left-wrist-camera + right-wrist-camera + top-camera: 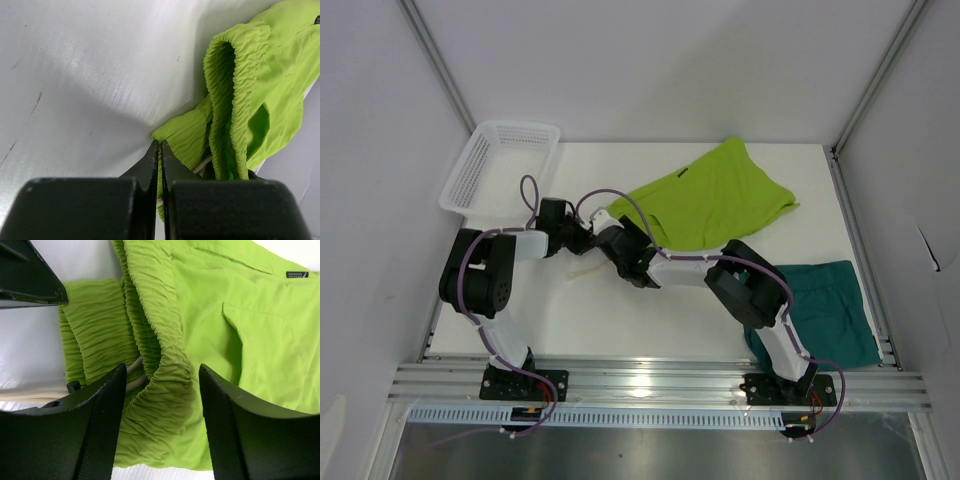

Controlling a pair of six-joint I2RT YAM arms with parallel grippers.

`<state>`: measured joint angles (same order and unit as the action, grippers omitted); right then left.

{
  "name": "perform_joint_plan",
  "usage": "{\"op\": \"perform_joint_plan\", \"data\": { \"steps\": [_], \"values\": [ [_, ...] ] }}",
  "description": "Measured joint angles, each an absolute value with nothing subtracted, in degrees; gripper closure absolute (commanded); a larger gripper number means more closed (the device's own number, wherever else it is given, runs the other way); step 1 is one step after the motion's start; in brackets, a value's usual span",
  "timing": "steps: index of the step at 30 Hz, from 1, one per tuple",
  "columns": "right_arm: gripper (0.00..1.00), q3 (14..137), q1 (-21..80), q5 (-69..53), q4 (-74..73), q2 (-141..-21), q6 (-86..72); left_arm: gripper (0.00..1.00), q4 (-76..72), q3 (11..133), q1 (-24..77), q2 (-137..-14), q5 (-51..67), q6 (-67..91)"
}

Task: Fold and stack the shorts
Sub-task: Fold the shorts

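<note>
Overhead view of a white table (670, 320) with two robot arms based at its 6 o'clock edge. The lime shorts (710, 200) lie spread and unfolded towards 1 o'clock from the table's middle. Their gathered waistband (150, 300) points to 9 o'clock. The teal shorts (830, 305) lie flat at 4 o'clock, partly hidden under the right arm and just apart from the lime pair. A white mesh basket (500, 160) sits at the 10 o'clock corner.

Both arms reach in to the waistband end of the lime pair. The left gripper (159, 145) has its jaws pressed together at the waistband's corner, with a sliver of lime cloth showing between them, so it appears to pinch the fabric. The right gripper (162, 370) has its jaws spread apart, straddling the raised ridge of the waistband and holding nothing. A pale drawstring (135, 375) shows beside its left finger.

The task looks to be at an early stage: getting a hold on the first pair for folding. Next, the right jaws likely need to close on the waistband, catching both layers and not the cord alone. Then both arms can lift together.
</note>
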<state>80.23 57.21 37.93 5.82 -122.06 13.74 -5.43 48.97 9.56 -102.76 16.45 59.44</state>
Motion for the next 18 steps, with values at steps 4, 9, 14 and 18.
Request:
{"op": "perform_joint_plan", "data": {
  "steps": [4, 9, 14, 18],
  "values": [
    [0.60, 80.5, 56.9, 38.6, 5.5, -123.0, 14.5, 1.00, -5.5, 49.0, 9.6, -102.8, 16.8, 59.4],
    [0.87, 80.5, 55.6, 39.4, 5.5, -123.2, 14.9, 1.00, -6.1, 48.9, 9.5, -102.8, 16.8, 59.4],
    [0.96, 77.8, 55.0, 39.9, 8.8, -122.2, 14.7, 1.00, -6.7, 48.9, 9.5, -102.8, 16.8, 59.5],
    [0.97, 74.9, 55.1, 39.8, 9.8, -120.3, 14.1, 0.79, -7.2, 48.8, 9.5, -102.8, 17.2, 59.2]
  ]
}}
